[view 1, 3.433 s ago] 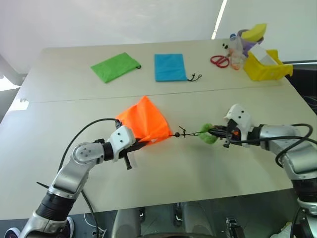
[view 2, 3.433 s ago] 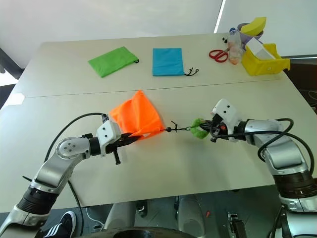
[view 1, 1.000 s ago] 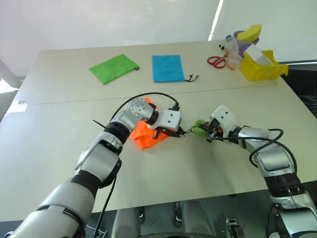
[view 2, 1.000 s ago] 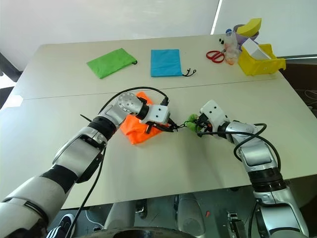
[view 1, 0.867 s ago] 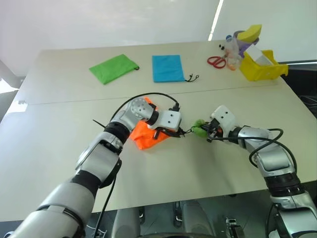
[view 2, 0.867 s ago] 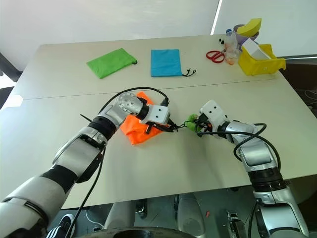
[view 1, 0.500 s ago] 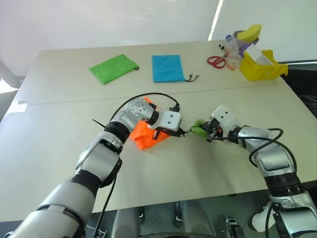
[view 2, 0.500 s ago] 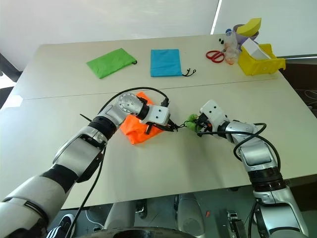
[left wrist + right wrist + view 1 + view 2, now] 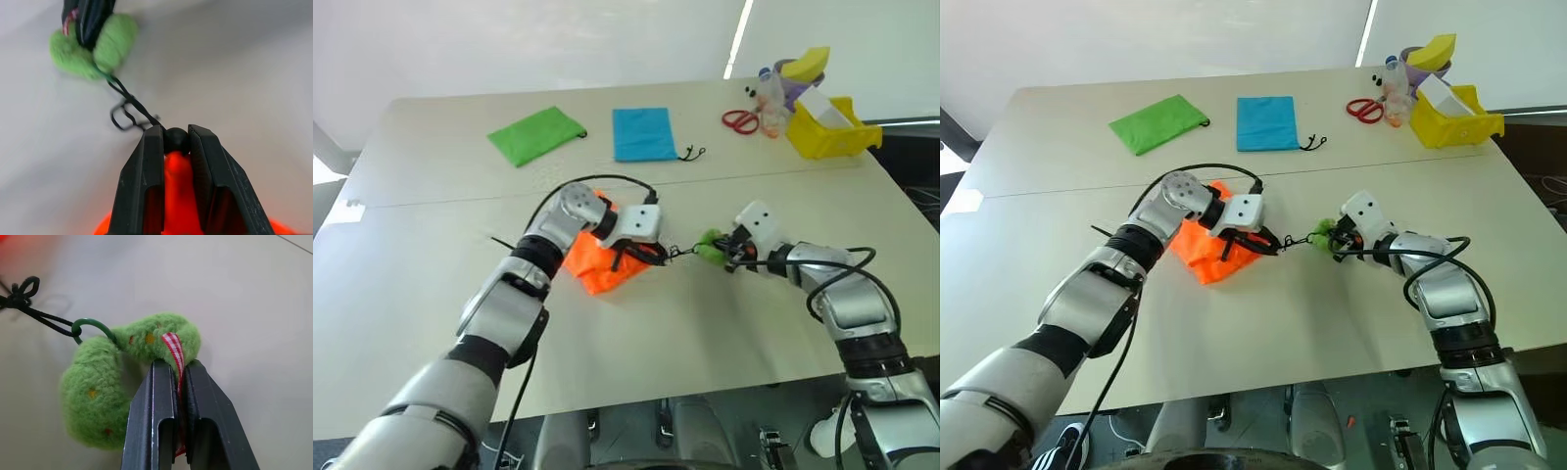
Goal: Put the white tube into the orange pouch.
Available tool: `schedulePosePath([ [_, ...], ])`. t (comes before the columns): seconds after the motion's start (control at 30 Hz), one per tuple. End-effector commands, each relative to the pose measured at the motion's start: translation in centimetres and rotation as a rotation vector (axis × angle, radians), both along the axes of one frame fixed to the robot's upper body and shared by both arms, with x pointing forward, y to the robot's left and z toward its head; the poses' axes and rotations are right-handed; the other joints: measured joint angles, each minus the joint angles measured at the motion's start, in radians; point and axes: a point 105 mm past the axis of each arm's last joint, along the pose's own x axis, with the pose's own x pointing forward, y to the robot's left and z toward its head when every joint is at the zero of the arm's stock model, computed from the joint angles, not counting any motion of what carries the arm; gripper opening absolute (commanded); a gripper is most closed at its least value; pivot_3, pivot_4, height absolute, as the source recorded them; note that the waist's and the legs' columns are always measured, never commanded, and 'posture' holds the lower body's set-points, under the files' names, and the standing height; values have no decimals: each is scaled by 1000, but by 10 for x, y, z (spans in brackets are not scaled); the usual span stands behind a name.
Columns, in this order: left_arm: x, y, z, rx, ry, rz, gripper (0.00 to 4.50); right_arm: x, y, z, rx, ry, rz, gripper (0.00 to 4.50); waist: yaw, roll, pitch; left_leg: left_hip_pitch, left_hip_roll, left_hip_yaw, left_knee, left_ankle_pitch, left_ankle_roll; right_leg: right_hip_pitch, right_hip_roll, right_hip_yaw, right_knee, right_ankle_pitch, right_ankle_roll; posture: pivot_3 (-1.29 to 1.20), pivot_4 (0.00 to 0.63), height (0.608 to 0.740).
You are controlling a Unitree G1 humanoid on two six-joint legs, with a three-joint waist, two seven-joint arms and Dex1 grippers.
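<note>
The left gripper (image 9: 176, 142) is seen clamped narrowly on the black bead (image 9: 175, 138) at the gathered mouth of the orange pouch (image 9: 605, 266), near the table's (image 9: 724, 323) middle. The right gripper (image 9: 178, 369) is pressed shut on the red-checked ribbon (image 9: 174, 348) of a green plush charm (image 9: 105, 396), joined to the bead by the black cord (image 9: 128, 105).

The white tube cannot be made out; whether it lies inside the pouch cannot be told. Should the arms be drawn further apart, the ribbon may slip from the jaws, or the bead may pop free.

No legible writing is seen.
</note>
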Motion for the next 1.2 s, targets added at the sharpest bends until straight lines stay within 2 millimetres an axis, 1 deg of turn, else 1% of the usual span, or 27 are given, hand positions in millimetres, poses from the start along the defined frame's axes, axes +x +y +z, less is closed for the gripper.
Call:
schedulePosePath([
  [0.03, -8, 11, 8, 28, 16, -27, 242, 10, -18, 16, -27, -74, -80, 0, 0, 0, 0, 0, 0, 0, 0, 0, 0, 0, 0, 0, 0, 0, 0, 0, 150, 736],
  [0.13, -17, 25, 6, 67, 10, -40, 242, 13, -21, 17, -38, -87, -101, 0, -1, 0, 0, 0, 0, 0, 0, 0, 0, 0, 0, 0, 0, 0, 0, 0, 150, 736],
  [0.37, -39, 52, 8, 98, 22, -27, 242, 20, -34, 21, -74, -113, -153, 0, -2, 0, 0, 0, 0, 0, 0, 0, 0, 0, 0, 1, 0, 0, 0, 0, 150, 736],
  [0.53, -51, 84, 2, 173, 8, -2, 242, 22, -34, 21, -79, -116, -149, 0, -2, 1, 0, 1, 0, 0, 0, 0, 0, 0, 0, 1, 1, 0, 0, 0, 150, 736],
  [0.63, -59, 97, 0, 181, 37, 18, 242, 23, -35, 21, -85, -116, -146, 0, -4, 1, 0, 1, 0, 1, 0, 0, 0, 0, 0, 1, 1, 0, 0, 0, 150, 736],
  [0.7, -60, 100, 1, 168, 21, 19, 242, 23, -35, 21, -88, -115, -146, 0, -4, 1, 0, 1, 0, 1, -1, 0, 0, 0, 0, 1, 1, 0, 0, 0, 150, 736],
  [0.77, -57, 97, 3, 128, 0, 31, 242, 24, -33, 20, -90, -113, -139, 0, 1, 1, 0, 1, 0, 1, 0, 0, 0, 0, 0, 1, 1, 0, 0, 0, 150, 736],
  [0.83, -53, 90, 6, 78, 27, 65, 242, 24, -28, 19, -79, -107, -123, 0, 1, 1, 0, 1, 0, 1, 0, 0, 0, 0, 0, 1, 1, 0, 0, 0, 150, 736],
  [0.87, -52, 87, 6, 58, 30, 69, 1042, 24, -26, 18, -78, -104, -112, 0, 1, 1, 0, 1, 0, 1, 0, 0, 0, 0, -1, 1, 1, 0, 0, 0, 150, 736],
  [0.9, -53, 84, 6, 42, 55, 75, 1270, 23, -23, 17, -77, -102, -101, 0, 0, 1, 0, 1, 0, 1, 1, 0, 0, 1, -1, 1, 1, 0, 0, 0, 150, 736],
  [0.93, -56, 82, 7, 29, 99, 74, 1652, 23, -20, 17, -73, -104, -95, 0, -1, 1, 0, 1, 0, 1, 1, 0, 0, 1, -1, 1, 1, 0, 0, 0, 150, 736],
  [1.0, -58, 76, 11, -28, 111, 87, 2614, 22, -16, 20, -28, -99, -86, 0, -2, 1, 0, 1, 0, 1, 0, 0, 0, 0, 0, 1, 1, 0, 0, 0, 150, 736],
  [1.07, -58, 72, 15, -74, 138, 112, 3542, 17, -8, 21, 27, -80, -44, 747, -3, 1, 0, 1, 0, 1, -1, 0, 0, 0, 0, 1, 1, 0, 0, 0, 150, 736],
  [1.1, -59, 70, 18, -98, 118, 103, 4043, 16, -5, 20, 33, -76, -34, 1064, -3, 1, 0, 1, 0, 1, -1, 0, 0, 0, 1, 1, 1, 0, 0, 0, 150, 736],
  [1.13, -59, 69, 20, -121, 123, 106, 4487, 15, -4, 19, 30, -72, -31, 1595, -3, 1, 0, 1, 1, 1, -1, 0, 0, 0, 1, 1, 1, 1, 2, 0, 150, 736],
  [1.2, -58, 69, 26, -163, 127, 115, 4500, 13, -2, 16, 14, -63, -20, 2546, -2, 1, 0, 1, 1, 1, -1, 0, 0, 0, 1, 1, 1, 1, 3, 0, 150, 736],
])
